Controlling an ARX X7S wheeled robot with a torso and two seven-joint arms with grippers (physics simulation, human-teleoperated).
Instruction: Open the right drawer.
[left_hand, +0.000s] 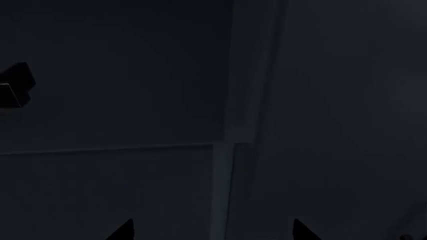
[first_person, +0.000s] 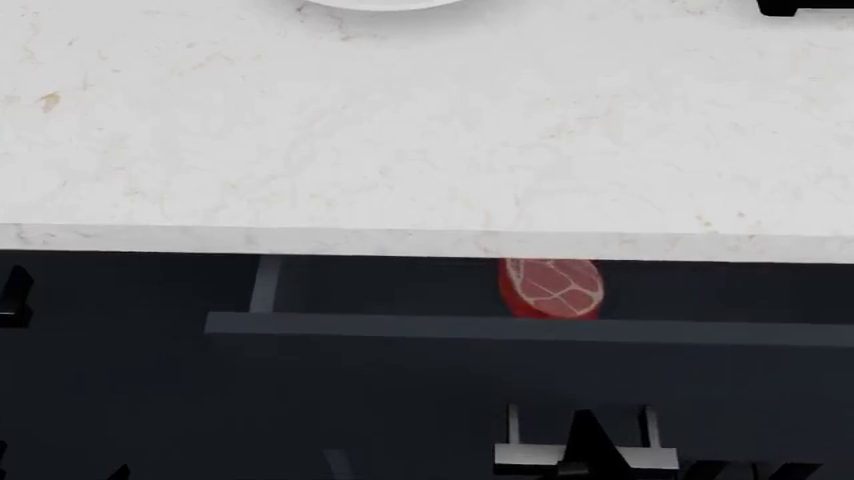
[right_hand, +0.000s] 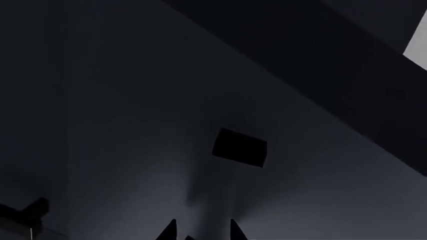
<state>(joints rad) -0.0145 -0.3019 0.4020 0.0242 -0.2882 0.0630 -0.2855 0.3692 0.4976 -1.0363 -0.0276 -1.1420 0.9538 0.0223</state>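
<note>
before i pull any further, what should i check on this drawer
1. Right drawer out from under the countertop: ok, partly open.
2. Right claw at the bar handle: ok, its dark tips overlap the bar in the head view.
3. Grip closed on the handle: cannot tell, too dark in the wrist view.
4. Left claw out of the way: ok, open, nothing between its tips, facing closed cabinet fronts.
5. Red piece of meat inside the drawer, behind the front: ok.
6. Room left to pull: cannot tell.
</note>
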